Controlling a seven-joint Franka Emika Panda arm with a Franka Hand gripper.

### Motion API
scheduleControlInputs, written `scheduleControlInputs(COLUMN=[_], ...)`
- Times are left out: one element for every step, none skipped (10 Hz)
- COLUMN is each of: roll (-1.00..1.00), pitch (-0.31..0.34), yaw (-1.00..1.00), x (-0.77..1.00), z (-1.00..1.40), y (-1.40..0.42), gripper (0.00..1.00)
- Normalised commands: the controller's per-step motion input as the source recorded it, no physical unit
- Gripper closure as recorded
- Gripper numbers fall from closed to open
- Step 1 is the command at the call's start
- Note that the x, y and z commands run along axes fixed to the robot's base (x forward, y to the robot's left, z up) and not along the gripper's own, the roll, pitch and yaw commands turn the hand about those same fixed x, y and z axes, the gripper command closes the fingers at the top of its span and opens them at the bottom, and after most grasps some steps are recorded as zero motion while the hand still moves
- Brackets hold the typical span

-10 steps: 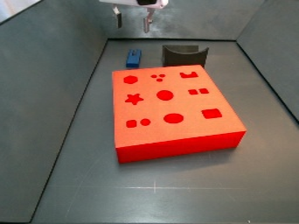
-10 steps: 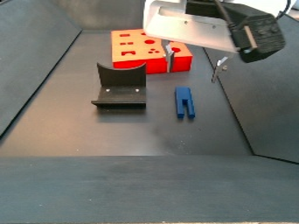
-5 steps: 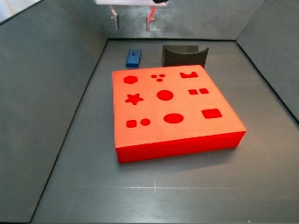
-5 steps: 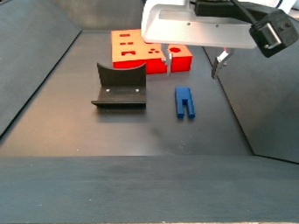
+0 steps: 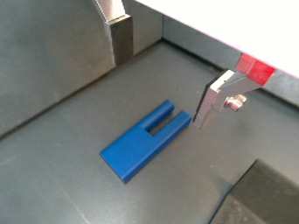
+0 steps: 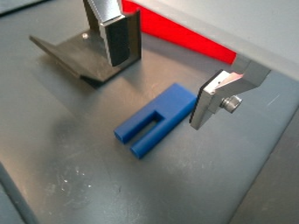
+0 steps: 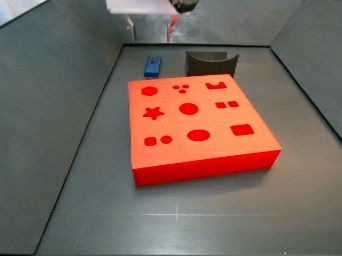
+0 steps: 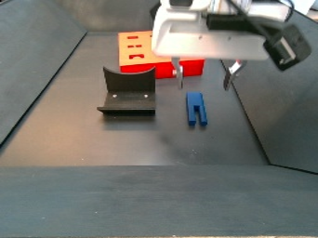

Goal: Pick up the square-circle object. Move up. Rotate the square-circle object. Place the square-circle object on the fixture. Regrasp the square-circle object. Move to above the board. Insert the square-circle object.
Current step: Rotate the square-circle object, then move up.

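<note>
Lowered since the earlier frame, the spread, empty gripper should be centred over the peg before being closed.

No readable text, labels, brands or numbers anywhere. The red board carries only cut-out shapes, no writing, and the blue peg, the fixture and the gripper above the peg, fingers apart with nothing between, show no markings.
</note>
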Motion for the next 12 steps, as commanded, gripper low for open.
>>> scheduleControlInputs(roll=[-0.03,-0.05,-0.07,-0.08,-0.10,-0.10,-0.11,-0.12,-0.13,0.00,0.00,0.00], pitch=[-0.039,-0.038,-0.039,-0.044,-0.050,-0.055,-0.066,-0.069,-0.075,0.000,0.000,0.008], yaw=[-0.04,-0.03,-0.02,-0.01,-0.01,-0.01,0.00,0.00,0.00,0.00,0.00,0.00], x=[0.03,0.04,0.05,0.05,0.04,0.04,0.04,0.04,0.03,0.00,0.00,-0.01], z=[-1.00,-1.00,-0.96,-0.84,-0.68,-0.56,-0.42,-0.35,-0.22,0.00,0.83,0.82], y=[0.01,0.01,0.01,0.01,0.01,0.01,0.01,0.01,0.01,0.00,0.00,0.00], gripper=[0.00,0.00,0.00,0.00,0.00,0.00,0.00,0.00,0.00,1.00,1.00,1.00])
